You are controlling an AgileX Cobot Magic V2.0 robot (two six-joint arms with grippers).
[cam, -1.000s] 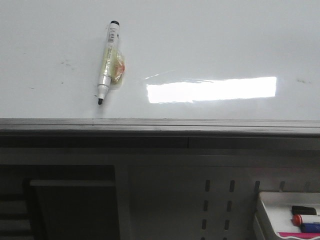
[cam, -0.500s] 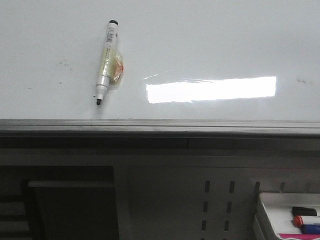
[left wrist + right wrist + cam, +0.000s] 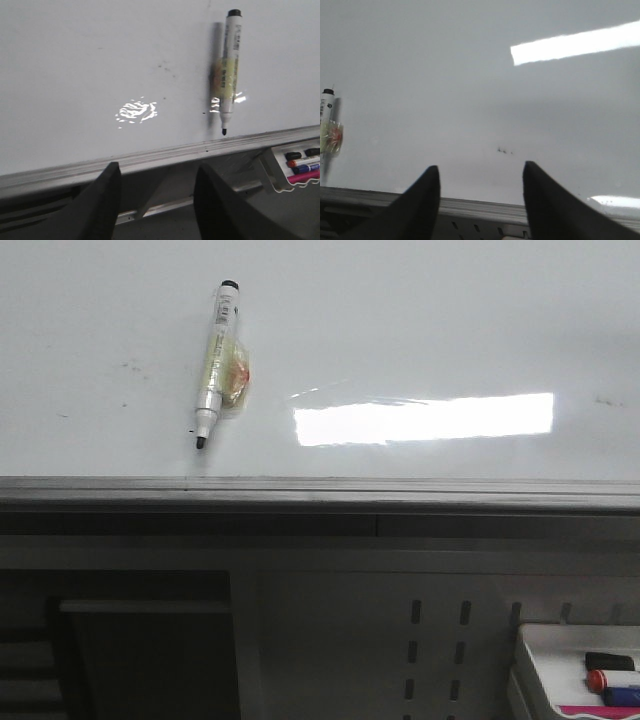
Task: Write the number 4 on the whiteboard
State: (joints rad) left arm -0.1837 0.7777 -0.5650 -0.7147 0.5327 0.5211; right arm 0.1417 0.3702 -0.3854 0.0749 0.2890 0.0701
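The whiteboard is a glossy white panel with a grey metal edge strip. No number 4 shows on it, only faint dark specks. A white marker with its black tip uncapped lies on the board at the left, tip toward the edge strip; it also shows in the left wrist view and partly in the right wrist view. My left gripper is open and empty, short of the edge strip. My right gripper is open and empty over the board's edge. Neither gripper shows in the front view.
A small white tray with coloured markers sits low at the right, below the board; it also shows in the left wrist view. A grey perforated panel and a dark recess lie under the edge strip. Bright light glare is on the board.
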